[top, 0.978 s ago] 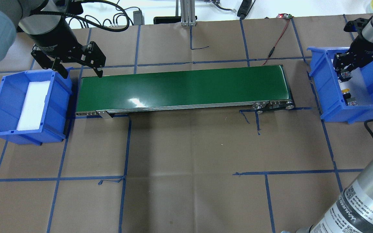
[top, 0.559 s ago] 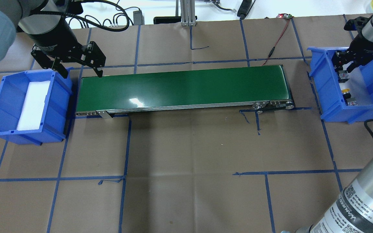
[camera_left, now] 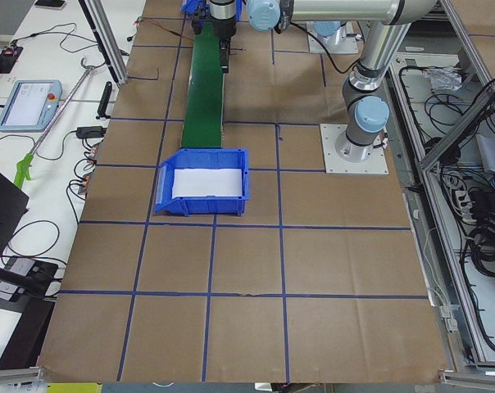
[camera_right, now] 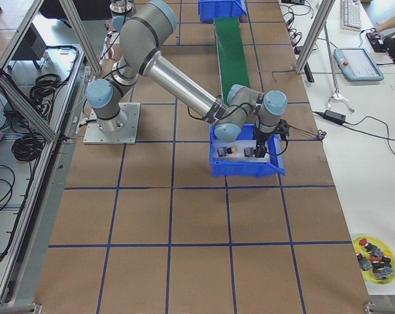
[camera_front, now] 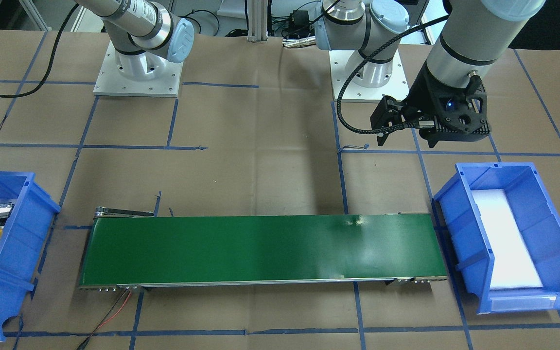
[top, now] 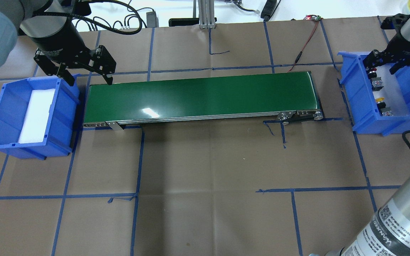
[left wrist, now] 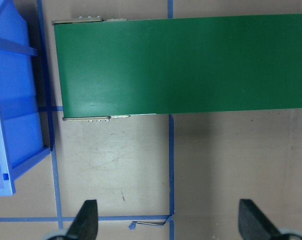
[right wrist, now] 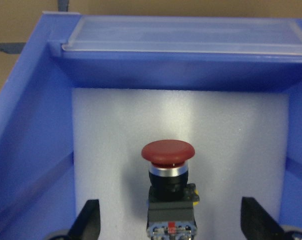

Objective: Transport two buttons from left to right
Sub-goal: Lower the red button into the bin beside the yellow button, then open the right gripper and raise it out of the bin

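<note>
- Already, both buttons lie in the right bin (top: 355, 96), on the white foam (right wrist: 116, 130) that lines its floor.
- The red button (right wrist: 167, 152) lies on its side at the end of that bin far from the robot. Its cap points away from the robot, with the silver collar and black body behind it.
- The yellow button (top: 380, 100) lies in the same bin, nearer the robot and apart from the red one. Its grey block is turned toward the robot.
- The right gripper (top: 380, 70) hangs over the bin's far end, above the red button. Its jaws are spread wide and hold nothing. In the wrist view they stand clear of the button on either side.
- The left gripper (top: 90, 82) hangs above the table (top: 205, 170), close to the belt's left end and the left bin (top: 66, 117). Its jaws are also wide apart and carry nothing.
- The green belt (top: 201, 96) runs lengthwise between the two bins, with a glossy patch of light on its surface.
- The left bin sits just off the belt's left end and holds a white pad (top: 36, 113).
- The table is covered in brown paper crossed by blue tape lines.
</note>
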